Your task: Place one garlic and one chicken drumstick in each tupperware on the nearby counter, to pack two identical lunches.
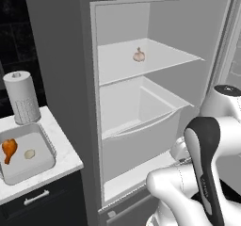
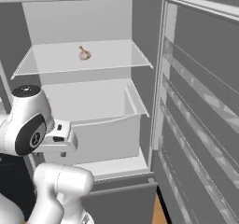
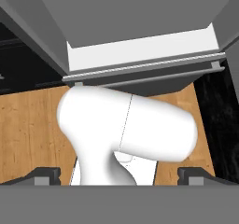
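One grey tupperware [image 1: 48, 145] sits on the white counter [image 1: 67, 158] at the left. It holds a chicken drumstick [image 1: 9, 149] and a garlic [image 1: 29, 154]. A second garlic [image 1: 139, 55] [image 2: 84, 54] lies on the upper shelf of the open fridge. My arm is folded low in front of the fridge, with the hand pointing down. My gripper [image 3: 119, 177] is open, its fingertips [image 3: 45, 174] wide apart with nothing held between them, looking down past the arm at the floor and the fridge's bottom edge.
A paper towel roll [image 1: 20, 98] stands at the back of the counter. The fridge has a white drawer [image 1: 141, 121] under the shelf, and its door [image 2: 200, 106] stands open on the right. Wooden floor [image 3: 28, 134] lies below the hand.
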You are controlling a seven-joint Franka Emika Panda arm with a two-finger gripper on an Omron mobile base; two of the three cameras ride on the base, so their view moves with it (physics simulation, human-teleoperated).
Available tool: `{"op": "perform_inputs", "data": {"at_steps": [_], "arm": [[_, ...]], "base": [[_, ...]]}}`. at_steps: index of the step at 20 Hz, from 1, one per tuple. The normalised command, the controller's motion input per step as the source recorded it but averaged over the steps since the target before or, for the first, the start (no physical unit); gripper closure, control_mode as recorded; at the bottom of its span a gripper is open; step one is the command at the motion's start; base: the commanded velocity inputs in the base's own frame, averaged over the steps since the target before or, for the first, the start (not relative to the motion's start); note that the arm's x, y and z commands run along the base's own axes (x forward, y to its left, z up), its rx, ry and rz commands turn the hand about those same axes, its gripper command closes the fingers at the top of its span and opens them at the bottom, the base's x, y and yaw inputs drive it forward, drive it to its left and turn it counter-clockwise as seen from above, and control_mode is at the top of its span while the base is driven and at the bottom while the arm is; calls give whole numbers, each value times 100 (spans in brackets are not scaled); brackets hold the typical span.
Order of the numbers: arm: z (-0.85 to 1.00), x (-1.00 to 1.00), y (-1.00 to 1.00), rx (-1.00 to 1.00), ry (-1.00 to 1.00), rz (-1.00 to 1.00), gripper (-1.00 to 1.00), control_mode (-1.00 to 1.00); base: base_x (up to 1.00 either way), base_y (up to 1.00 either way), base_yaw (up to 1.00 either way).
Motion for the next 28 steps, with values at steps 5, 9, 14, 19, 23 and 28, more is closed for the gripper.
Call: {"op": "perform_inputs", "data": {"at_steps": [5,9,14,19,23,28], "arm": [[0,0,0,0,0,0,-100,100],[0,0,0,0,0,0,-100,100],[10,0,0,0,-4,0,-100,-100],[73,0,0,-6,-45,1,-100,-100],[90,34,0,-4,-50,3,-100,-100],[100,68,0,3,-35,0,-100,-100]], "base": [[60,-3,0],[8,-1,4],[0,0,3],[0,0,0],[0,0,0],[0,0,0]]}}
